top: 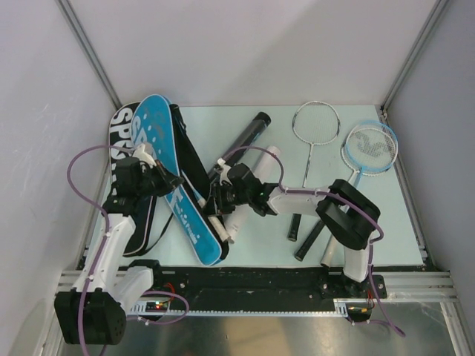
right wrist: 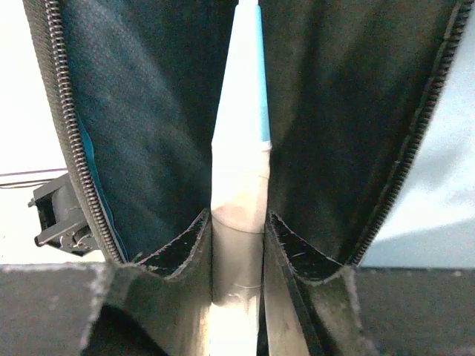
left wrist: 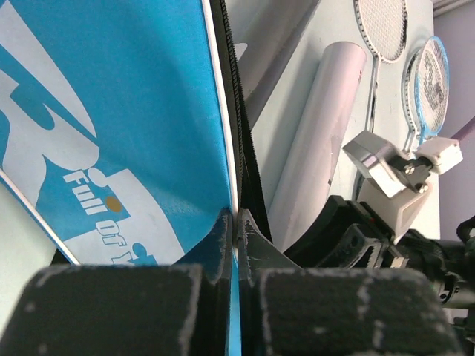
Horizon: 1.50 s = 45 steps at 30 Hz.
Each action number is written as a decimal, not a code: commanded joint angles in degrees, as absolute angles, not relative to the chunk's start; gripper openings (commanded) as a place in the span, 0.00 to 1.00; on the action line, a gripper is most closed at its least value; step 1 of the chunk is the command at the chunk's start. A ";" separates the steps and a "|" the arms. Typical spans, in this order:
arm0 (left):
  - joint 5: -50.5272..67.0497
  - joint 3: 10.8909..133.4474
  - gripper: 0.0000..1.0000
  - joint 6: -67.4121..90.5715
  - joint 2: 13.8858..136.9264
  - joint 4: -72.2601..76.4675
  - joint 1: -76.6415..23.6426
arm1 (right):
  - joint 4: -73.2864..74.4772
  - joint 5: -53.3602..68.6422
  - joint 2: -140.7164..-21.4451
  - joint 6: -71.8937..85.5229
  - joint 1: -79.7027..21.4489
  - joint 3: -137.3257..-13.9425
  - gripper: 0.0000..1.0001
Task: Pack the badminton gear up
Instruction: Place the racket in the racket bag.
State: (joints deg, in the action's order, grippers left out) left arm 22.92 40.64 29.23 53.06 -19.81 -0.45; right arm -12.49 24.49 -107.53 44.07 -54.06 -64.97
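Right gripper (right wrist: pixel 237 219) clamped a white handle (right wrist: pixel 239 170), long axis running near-to-far along the opened blue cover (left wrist: pixel 111 111); farther left gripper (left wrist: pixel 236 221) pinched the cover's edge.

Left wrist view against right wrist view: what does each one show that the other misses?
Left wrist only: the outer face of the blue printed racket cover, pinched by the left gripper, plus a white tube, a silver-framed racket and a blue-framed racket. Right wrist only: the cover's black lining, with the right gripper shut on a pale narrow shaft. Both: the cover's zipper teeth.
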 commanded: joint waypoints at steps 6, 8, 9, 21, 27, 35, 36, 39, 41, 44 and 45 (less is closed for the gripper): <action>24.48 38.61 0.00 34.77 49.07 -18.21 -0.27 | -14.36 17.38 -112.12 45.69 -56.84 -73.67 0.01; 23.30 38.08 0.00 34.86 49.36 -18.20 -0.27 | -14.36 16.30 -112.67 46.14 -57.61 -74.38 0.02; 22.42 37.89 0.00 34.92 49.55 -18.15 -0.26 | -14.47 15.88 -112.89 46.14 -58.03 -74.63 0.02; 10.69 39.73 0.39 33.83 50.23 -18.11 1.12 | -13.23 13.46 -113.66 39.56 -62.40 -75.12 0.01; 3.66 42.51 0.59 34.01 51.47 -18.35 3.74 | -10.49 7.56 -113.06 34.93 -64.96 -75.13 0.00; -4.39 50.52 0.61 31.14 58.09 -20.45 6.20 | -8.03 -3.08 -111.77 30.39 -68.54 -75.26 0.00; -4.92 51.01 0.61 30.73 58.80 -20.51 6.22 | -7.79 -4.09 -111.74 30.14 -68.85 -75.42 0.00; -4.03 51.48 0.60 29.13 60.28 -20.69 6.22 | -6.83 -6.02 -111.97 29.86 -69.82 -76.40 0.00; -2.59 50.79 0.60 28.77 60.64 -20.73 6.23 | -6.59 -6.54 -112.23 30.07 -70.12 -76.95 0.00; -1.50 48.73 0.58 28.81 60.29 -20.70 6.23 | -5.69 -7.35 -112.70 31.09 -70.32 -77.88 0.00; -1.28 47.79 0.58 28.82 59.99 -20.72 6.19 | -5.48 -7.54 -112.82 31.37 -70.36 -78.14 0.00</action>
